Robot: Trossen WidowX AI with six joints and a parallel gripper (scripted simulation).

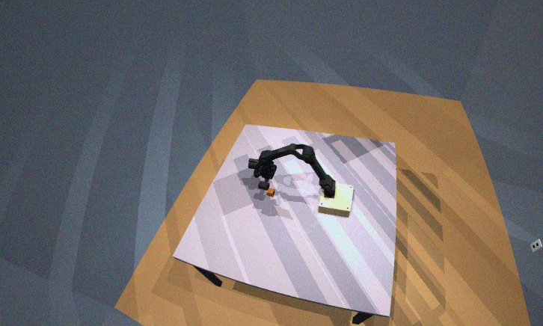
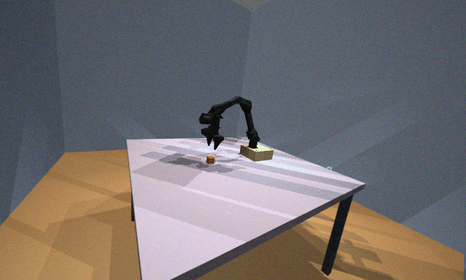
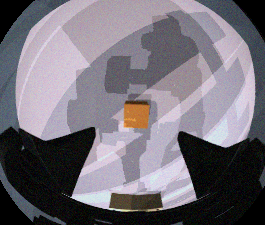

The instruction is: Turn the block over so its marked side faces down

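A small orange block (image 1: 271, 192) (image 2: 210, 160) (image 3: 136, 115) rests flat on the pale table (image 1: 247, 242) (image 2: 192, 222) (image 3: 42, 79). Its upper face looks plain orange in the wrist view. A dark patch shows on its side toward the arm's base in the top view; it is too small to tell for sure that this is the mark. My gripper (image 1: 266, 182) (image 2: 212, 146) (image 3: 137, 134) is open and empty, pointing down above the table. It hangs higher than the block, and in the wrist view the block lies just beyond the line between the fingertips. The block's underside is hidden.
The arm stands on a pale yellow base box (image 1: 340, 204) (image 2: 264, 155) (image 3: 135, 201), to the right of the block in the top and exterior views. Shadows of the arm fall around the block. The table's left edge lies beyond the block in the top view.
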